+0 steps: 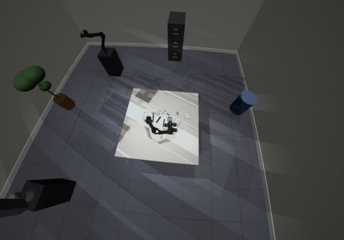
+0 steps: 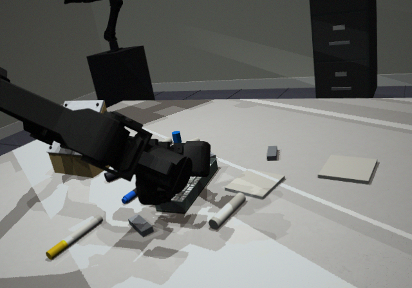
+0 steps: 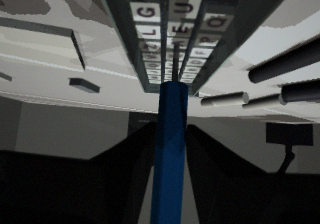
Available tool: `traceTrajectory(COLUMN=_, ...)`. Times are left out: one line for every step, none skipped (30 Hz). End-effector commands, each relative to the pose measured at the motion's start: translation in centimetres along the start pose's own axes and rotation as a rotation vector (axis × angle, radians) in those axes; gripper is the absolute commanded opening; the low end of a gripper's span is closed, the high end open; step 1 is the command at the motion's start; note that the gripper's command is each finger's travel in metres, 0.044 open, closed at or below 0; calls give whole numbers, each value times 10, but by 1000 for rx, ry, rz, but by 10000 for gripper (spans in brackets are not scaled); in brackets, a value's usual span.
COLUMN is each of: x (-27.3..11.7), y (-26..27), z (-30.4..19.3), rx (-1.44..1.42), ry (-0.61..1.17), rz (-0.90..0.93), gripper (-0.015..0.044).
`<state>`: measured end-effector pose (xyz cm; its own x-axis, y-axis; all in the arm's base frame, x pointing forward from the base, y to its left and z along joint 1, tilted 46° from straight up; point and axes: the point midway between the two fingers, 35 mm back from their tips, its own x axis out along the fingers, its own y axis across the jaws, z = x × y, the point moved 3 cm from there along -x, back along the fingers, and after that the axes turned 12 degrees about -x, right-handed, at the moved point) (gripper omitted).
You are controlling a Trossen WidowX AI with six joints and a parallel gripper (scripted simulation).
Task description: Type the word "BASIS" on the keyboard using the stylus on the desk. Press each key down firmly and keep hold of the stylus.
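The keyboard [image 1: 169, 118] [image 2: 171, 207] [image 3: 145, 12] lies on the desk, with a dark green-grey case and white letter keys. My gripper [image 3: 171, 129] is shut on the blue stylus [image 2: 176, 136] [image 3: 172, 109], whose blue end stands up above the gripper in the exterior view. In the wrist view the stylus's thin dark tip [image 3: 175, 66] points down over the middle line of keys, beyond the E key. The key under the tip, and whether the tip touches it, cannot be made out. In the exterior view the arm hides the fingertips and part of the keyboard.
A white cylinder [image 2: 228, 211], a grey block [image 2: 140, 225] and a beige pad [image 2: 255, 183] lie near the keyboard. A yellow-ended pen [image 2: 74, 236], a blue-ended pen [image 2: 129, 196] and a box [image 2: 74, 165] are to its left. Another pad [image 2: 347, 168] lies farther right.
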<state>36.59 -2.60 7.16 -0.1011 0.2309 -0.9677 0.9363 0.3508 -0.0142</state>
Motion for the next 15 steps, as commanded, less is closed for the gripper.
traceTrajectory(x=1, y=-1, z=3, rx=-5, ry=-6, rz=-3, gripper=81)
traceTrajectory(x=1, y=-1, z=3, rx=-5, ry=-6, rz=-3, gripper=81)
traceTrajectory(x=2, y=-1, z=3, rx=-5, ry=-6, rz=-3, gripper=81)
traceTrajectory(x=2, y=-1, z=4, rx=-5, ry=-6, rz=-3, gripper=81)
traceTrajectory(x=2, y=-1, z=4, rx=-5, ry=-6, rz=-3, gripper=81)
traceTrajectory(x=1, y=-1, z=3, rx=-5, ry=-6, rz=-3, gripper=81)
traceTrajectory(x=1, y=-1, z=2, rx=-6, ry=-5, rz=-3, gripper=81)
traceTrajectory(x=1, y=-1, z=2, rx=-6, ry=-5, rz=-3, gripper=81)
traceTrajectory(x=1, y=-1, z=2, rx=-6, ry=-5, rz=-3, gripper=81)
traceTrajectory(x=1, y=-1, z=2, rx=-6, ry=-5, rz=-3, gripper=81)
traceTrajectory(x=1, y=-1, z=2, rx=-6, ry=-5, rz=-3, gripper=81)
traceTrajectory(x=1, y=-1, z=2, rx=-6, ry=-5, rz=-3, gripper=81)
traceTrajectory(x=1, y=-1, z=2, rx=-6, ry=-5, rz=-3, gripper=81)
traceTrajectory(x=0, y=0, z=0, rx=-6, ry=-5, rz=-3, gripper=81)
traceTrajectory(x=-1, y=0, z=-2, rx=-6, ry=-5, rz=-3, gripper=81)
